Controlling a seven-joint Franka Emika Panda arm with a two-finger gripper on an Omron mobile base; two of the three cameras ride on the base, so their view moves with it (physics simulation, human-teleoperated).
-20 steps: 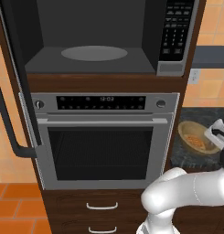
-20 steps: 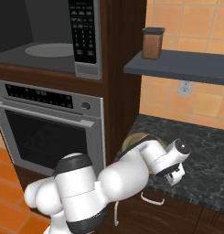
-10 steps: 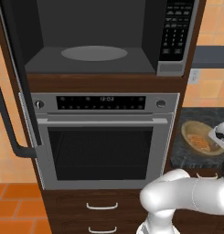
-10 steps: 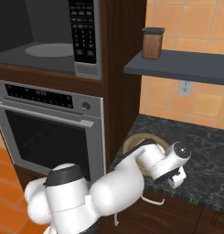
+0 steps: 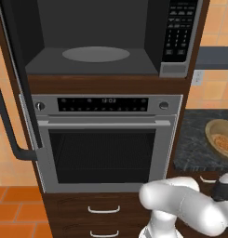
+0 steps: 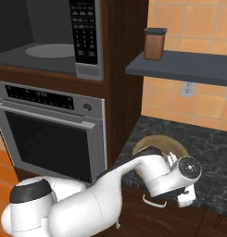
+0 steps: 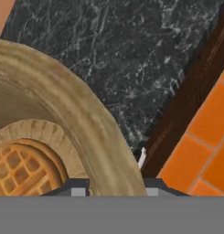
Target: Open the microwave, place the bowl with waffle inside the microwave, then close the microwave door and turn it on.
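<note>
The microwave [image 5: 101,42] stands open, its grey turntable [image 5: 96,54] bare and its keypad [image 5: 180,30] on the right. The microwave door [image 5: 20,69] is swung out to the left, bar handle [image 5: 6,121] facing me. The tan bowl with waffle [image 5: 221,138] lies at the black counter's front edge, cut off by the picture's right side; in the right base view my arm covers part of the bowl [image 6: 157,142]. My gripper [image 7: 112,192] is shut on the bowl's rim [image 7: 97,132], one fingertip on each side, with the waffle [image 7: 19,169] just inside.
A steel oven [image 5: 106,139] with a horizontal handle sits under the microwave, drawers below it. A brown jar [image 6: 154,44] stands on the grey shelf [image 6: 189,67] above the black counter [image 6: 212,148]. Orange floor tiles [image 7: 200,151] show beyond the counter's front edge.
The bowl has shifted to the right along the counter with my gripper on its rim. My arm has swung lower and further right. The microwave and its door have not moved.
</note>
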